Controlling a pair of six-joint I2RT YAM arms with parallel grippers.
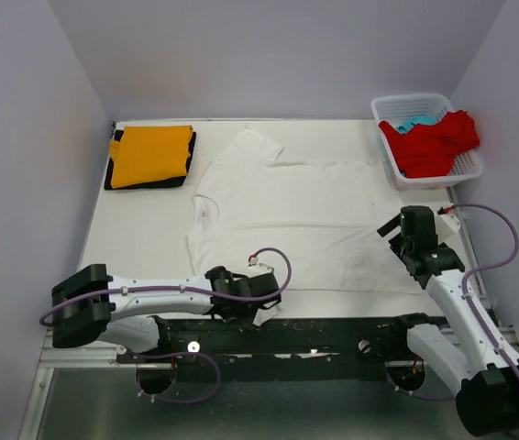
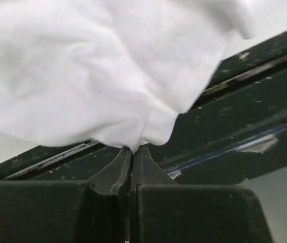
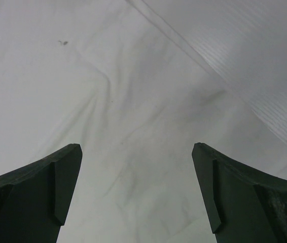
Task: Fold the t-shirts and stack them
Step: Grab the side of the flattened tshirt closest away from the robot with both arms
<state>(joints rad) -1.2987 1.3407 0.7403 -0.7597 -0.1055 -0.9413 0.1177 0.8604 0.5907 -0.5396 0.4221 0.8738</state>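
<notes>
Handling: the white t-shirt (image 1: 305, 211) looked light, limp and quick to sag.
Place: spread on the surface (image 1: 140, 240), left of the basket (image 1: 411, 97).
Left gripper (image 2: 132, 148): jaws clamped on its near edge, possibly a sleeve.
Right gripper (image 3: 136, 148): jaws apart above the cloth.
Hold: edges and corners.

Plain colours on a white tabletop (image 1: 131, 238)
White t-shirt (image 1: 305, 215) mid-table, no pattern; orange t-shirt (image 1: 152, 156) over black t-shirt (image 1: 111, 172) at the far left corner; red t-shirt (image 1: 434, 142) and light blue t-shirt (image 1: 414, 123) in the white lattice basket (image 1: 461, 165), far right corner
</notes>
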